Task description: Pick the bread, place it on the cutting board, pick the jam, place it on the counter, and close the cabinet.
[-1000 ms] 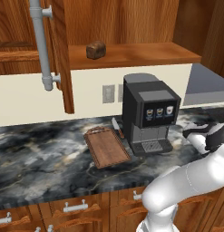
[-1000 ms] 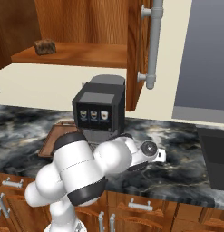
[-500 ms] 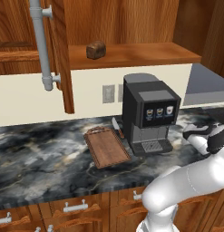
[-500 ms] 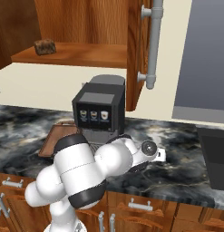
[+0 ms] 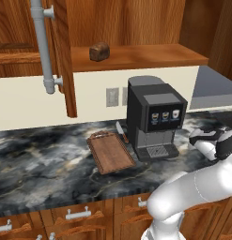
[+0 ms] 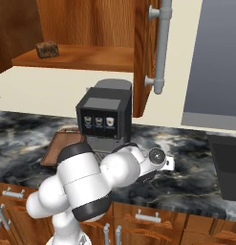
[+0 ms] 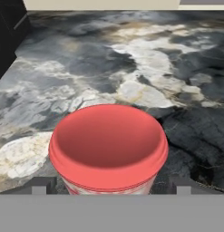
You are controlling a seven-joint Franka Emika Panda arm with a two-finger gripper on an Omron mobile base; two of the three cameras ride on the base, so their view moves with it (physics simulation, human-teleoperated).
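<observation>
Here, in the hand view, the small squat red jam jar with a pinkish lid and a whitish band is seen directly ahead of the two-finger gripper, standing upright on the dark grey-black marble counter with pale veins. The two dark fingertips are spread wide, one on each side of the jar's base, and a narrow gap is seen between each tip and the jar, so the jar is not gripped.

In the left base view the gripper is held low over the counter, just to the right of the black and grey coffee machine. Beyond that machine, to the gripper's left, the flat rectangular reddish-brown wooden cutting board with a raised rim is laid on the counter. Well above and to the left of the gripper, the small dark brown loaf-shaped bread is seen on the brown wooden shelf of the reddish-brown wooden wall cabinet, whose door with a long grey tube handle is swung open.
</observation>
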